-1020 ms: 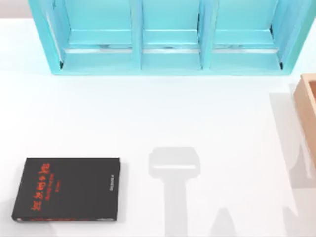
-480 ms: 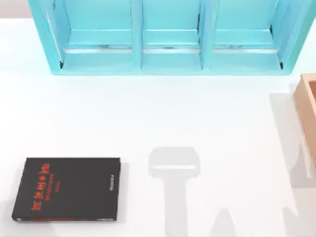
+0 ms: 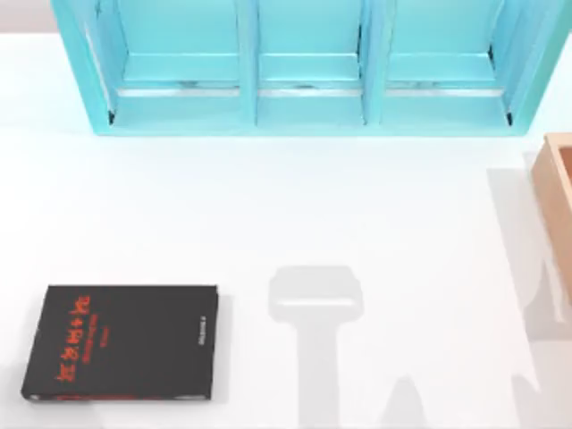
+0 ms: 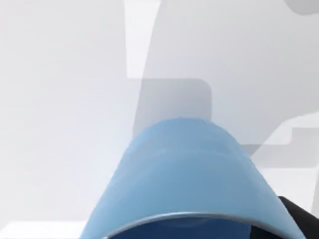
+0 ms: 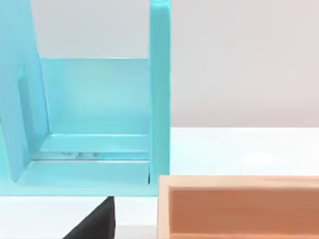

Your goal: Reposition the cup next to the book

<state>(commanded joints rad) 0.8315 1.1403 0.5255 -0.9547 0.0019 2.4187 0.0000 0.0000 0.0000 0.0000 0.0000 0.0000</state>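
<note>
Top view overhead, wrist views close, table (image 3: pixel 357 206) shared

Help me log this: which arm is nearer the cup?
Left: the cup looms before its wrist camera. The right arm faces the turquoise shelf and wooden box, at the table's right.

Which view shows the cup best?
Left wrist view: the blue cup sits close to the lens, its wall and rim visible over the white table. The top view has the book and the right wrist view the shelf, with no cup.
</note>
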